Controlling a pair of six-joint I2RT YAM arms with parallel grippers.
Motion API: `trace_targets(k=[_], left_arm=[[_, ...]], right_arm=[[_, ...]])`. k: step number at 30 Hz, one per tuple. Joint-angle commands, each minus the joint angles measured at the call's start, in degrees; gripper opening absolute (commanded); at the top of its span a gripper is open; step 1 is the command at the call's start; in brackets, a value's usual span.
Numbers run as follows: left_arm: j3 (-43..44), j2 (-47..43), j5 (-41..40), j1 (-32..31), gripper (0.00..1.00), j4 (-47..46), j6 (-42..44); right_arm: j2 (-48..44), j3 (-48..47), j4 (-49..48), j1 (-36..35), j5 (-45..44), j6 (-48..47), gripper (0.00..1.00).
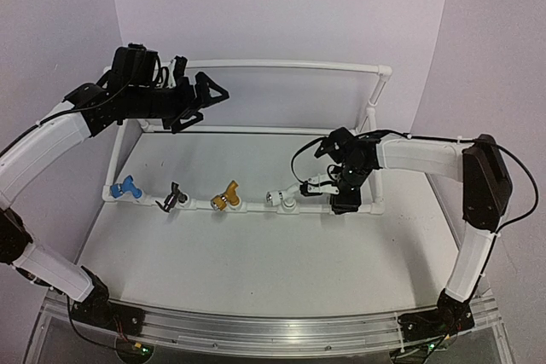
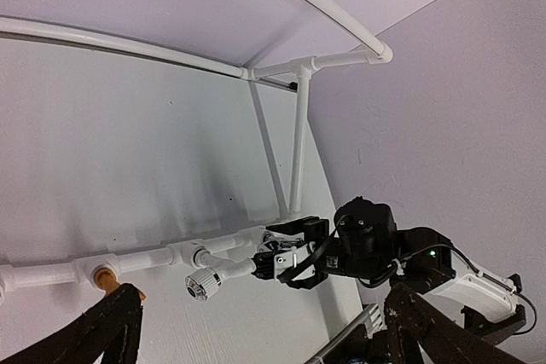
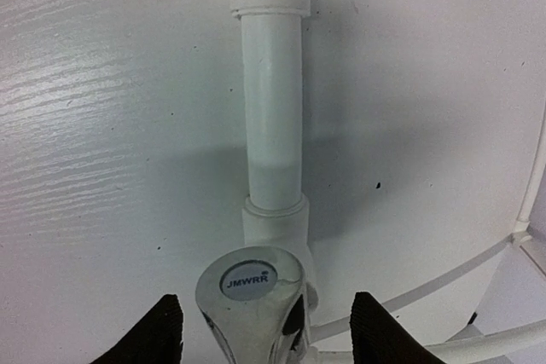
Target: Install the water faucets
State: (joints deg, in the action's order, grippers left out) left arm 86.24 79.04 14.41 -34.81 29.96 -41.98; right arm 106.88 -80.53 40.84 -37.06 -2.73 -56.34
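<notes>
- The right gripper (image 1: 331, 189) sits low at the front rail of the white pipe frame (image 1: 290, 64), its fingers beside a silver-grey faucet (image 1: 314, 183); whether they touch it is unclear.
- To its left along the rail come the white faucet (image 1: 280, 199), gold faucet (image 1: 228, 196), black faucet (image 1: 174, 198), and, farthest off, the blue faucet (image 1: 126, 187).
- The left gripper (image 1: 203, 106) hangs raised at the frame's back left corner, fingers spread, well apart from every faucet.
</notes>
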Motion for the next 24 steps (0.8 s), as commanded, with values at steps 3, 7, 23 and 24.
trace_targets(k=[3, 7, 23, 24], left_arm=[[2.9, 0.0, 0.4, 0.3, 0.98, -1.1, 0.5], [2.8, 0.1, 0.4, 0.3, 0.98, -1.0, 0.5], [1.9, -0.5, 0.0, 0.3, 0.98, -1.4, 0.4], [2.0, -0.5, 0.0, 0.3, 0.98, -1.3, 0.4]], right_arm=[[1.6, -4.6, 0.3, -0.3, -1.1, 11.8, 0.68], [1.4, -5.4, 0.2, -0.3, -1.2, 12.6, 0.69], [-1.2, -5.6, -4.4, 0.9, -0.4, 10.0, 0.77], [-0.8, -5.9, -4.6, 0.9, -0.9, 10.1, 0.76]])
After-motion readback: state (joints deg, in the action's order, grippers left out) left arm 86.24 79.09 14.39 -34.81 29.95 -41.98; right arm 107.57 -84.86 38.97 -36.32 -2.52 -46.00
